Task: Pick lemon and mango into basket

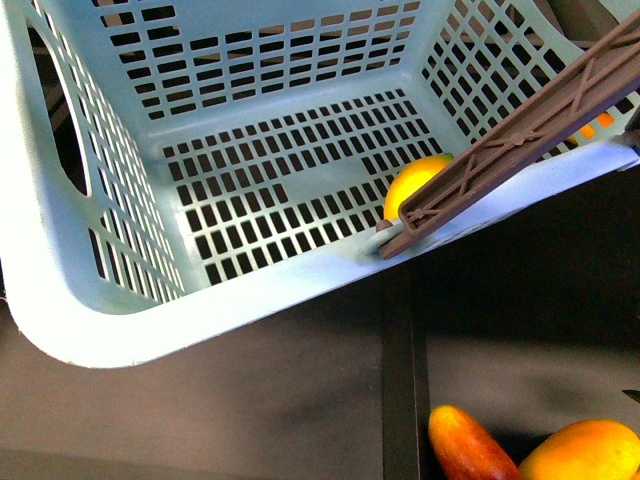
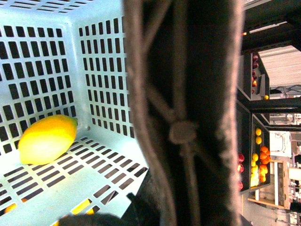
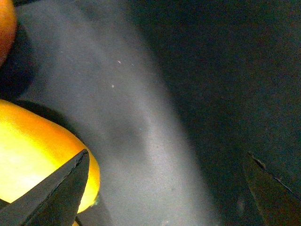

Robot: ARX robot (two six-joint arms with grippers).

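Note:
The teal basket (image 1: 90,290) fills the upper front view, tilted, with its brown ribbed handle (image 1: 520,130) across the near right corner. The yellow lemon (image 1: 415,180) lies inside on the slotted floor; it also shows in the left wrist view (image 2: 47,139). My left gripper (image 2: 174,212) is shut on the basket's handle (image 2: 183,94), which fills that view. Two mangoes lie below the basket: a red-orange one (image 1: 465,445) and a yellow-orange one (image 1: 585,452). My right gripper (image 3: 164,188) is open, its fingers (image 3: 56,193) beside a yellow-orange mango (image 3: 33,155), not around it.
A dark surface (image 1: 250,400) with a black divider strip (image 1: 400,380) lies under the basket. A reddish fruit (image 3: 4,28) shows at the edge of the right wrist view. Shelves of fruit (image 2: 258,160) stand far behind the handle.

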